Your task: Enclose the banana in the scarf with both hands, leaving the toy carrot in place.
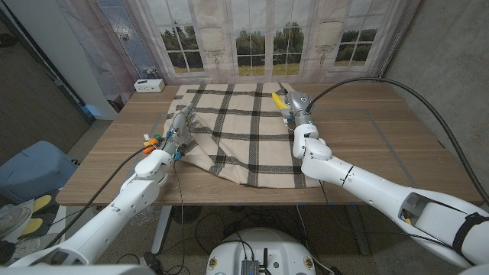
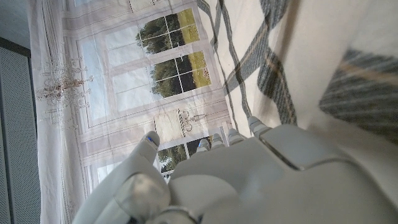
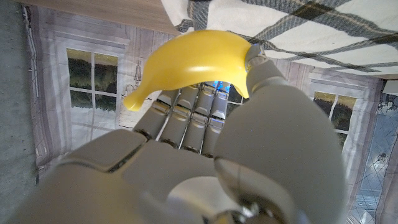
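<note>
Wrapping is at an early stage. The left hand [image 1: 180,122] hovers open over the scarf [image 1: 229,130] near its left edge; its fingers [image 2: 151,142] grip nothing. Farther back, the right hand [image 1: 296,107] holds the banana [image 3: 189,62] above the scarf's far right part. Judged remaining: set the banana down and fold the scarf over it. No carrot or legible writing is identifiable.

Right hand [image 3: 205,168] fingers [image 3: 193,112] gripping banana [image 3: 193,59], scarf [image 3: 311,31] beyond
</note>
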{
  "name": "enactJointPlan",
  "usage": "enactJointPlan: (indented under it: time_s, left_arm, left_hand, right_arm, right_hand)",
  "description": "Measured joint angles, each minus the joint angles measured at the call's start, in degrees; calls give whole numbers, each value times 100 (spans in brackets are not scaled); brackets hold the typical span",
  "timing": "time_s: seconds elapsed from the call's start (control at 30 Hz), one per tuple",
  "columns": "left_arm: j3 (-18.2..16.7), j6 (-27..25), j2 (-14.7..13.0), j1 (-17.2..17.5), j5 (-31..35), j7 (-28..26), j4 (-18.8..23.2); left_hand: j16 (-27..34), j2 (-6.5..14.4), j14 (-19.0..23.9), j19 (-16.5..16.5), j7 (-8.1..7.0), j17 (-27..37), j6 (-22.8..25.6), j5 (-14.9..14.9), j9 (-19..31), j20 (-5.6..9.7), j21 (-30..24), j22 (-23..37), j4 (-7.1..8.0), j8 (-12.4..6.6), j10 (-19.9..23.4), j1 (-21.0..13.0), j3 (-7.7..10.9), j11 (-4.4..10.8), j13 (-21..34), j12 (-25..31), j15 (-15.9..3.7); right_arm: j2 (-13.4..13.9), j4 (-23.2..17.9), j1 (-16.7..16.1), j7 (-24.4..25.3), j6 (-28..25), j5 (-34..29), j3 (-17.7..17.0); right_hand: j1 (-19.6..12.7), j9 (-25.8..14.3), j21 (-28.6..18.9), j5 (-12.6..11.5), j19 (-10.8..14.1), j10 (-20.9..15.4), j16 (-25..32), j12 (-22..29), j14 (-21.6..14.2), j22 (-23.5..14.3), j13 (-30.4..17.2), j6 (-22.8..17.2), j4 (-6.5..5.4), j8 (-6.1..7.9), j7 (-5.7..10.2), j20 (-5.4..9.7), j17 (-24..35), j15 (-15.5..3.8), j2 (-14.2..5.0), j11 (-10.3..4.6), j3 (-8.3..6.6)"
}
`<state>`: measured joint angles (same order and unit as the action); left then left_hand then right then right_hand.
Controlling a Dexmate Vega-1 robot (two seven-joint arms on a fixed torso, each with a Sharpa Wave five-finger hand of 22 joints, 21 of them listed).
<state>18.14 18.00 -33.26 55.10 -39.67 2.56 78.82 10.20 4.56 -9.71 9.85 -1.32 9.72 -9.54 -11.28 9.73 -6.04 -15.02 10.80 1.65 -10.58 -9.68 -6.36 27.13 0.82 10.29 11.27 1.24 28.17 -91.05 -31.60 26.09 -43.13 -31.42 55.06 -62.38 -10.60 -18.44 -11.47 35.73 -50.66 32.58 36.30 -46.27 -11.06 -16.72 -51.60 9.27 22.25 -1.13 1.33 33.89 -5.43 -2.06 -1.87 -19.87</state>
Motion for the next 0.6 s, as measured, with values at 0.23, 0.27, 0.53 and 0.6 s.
enactJointPlan:
  time_s: [0.23, 0.27, 0.53, 0.6]
  left_arm:
    - [-37, 22, -29, 91, -8, -32, 64]
    - [-43, 26, -33, 108, -10, -39, 74]
    - [-70, 43, -58, 181, -22, -71, 127]
    - [-70, 46, -58, 181, -23, -78, 127]
  left_hand:
    - [0, 0, 0, 0, 0, 0, 0, 0, 0, 0, 0, 0, 0, 0, 0, 0, 0, 0, 0, 0, 0]
    - [0, 0, 0, 0, 0, 0, 0, 0, 0, 0, 0, 0, 0, 0, 0, 0, 1, 0, 0, 0, 0]
    - [0, 0, 0, 0, 0, 0, 0, 0, 0, 0, 44, 0, -15, 0, 0, 0, -15, 0, 0, 0, 0]
    - [0, 0, 0, 0, 0, 0, 0, 0, 0, 0, 44, 0, -15, 0, 0, 0, -15, 0, 0, 0, 0]
  right_arm:
    - [-99, 144, 56, -98, 356, -102, 12]
    - [-111, 162, 64, -98, 356, -102, 14]
    - [-233, 311, 123, -154, 606, -160, 32]
    - [-259, 340, 136, -154, 606, -160, 42]
  right_hand:
    - [0, 0, 0, 0, 0, 0, -20, -2, 0, 0, 0, 0, 0, 0, 0, 0, 25, 0, 0, 0, 0]
    - [-1, 0, 1, 0, 0, 0, -20, -2, 0, 0, 0, 0, 0, 0, 0, 0, 25, 0, 1, 0, 0]
    - [-1, 0, 1, 0, 0, 0, -60, 1, 1, 0, 0, 0, 0, 0, 0, 0, 57, 0, 1, 0, 0]
    - [-1, 0, -21, 1, 0, 0, -82, 13, 1, 0, 0, 0, 0, 0, 0, 0, 57, 0, 1, 0, 0]
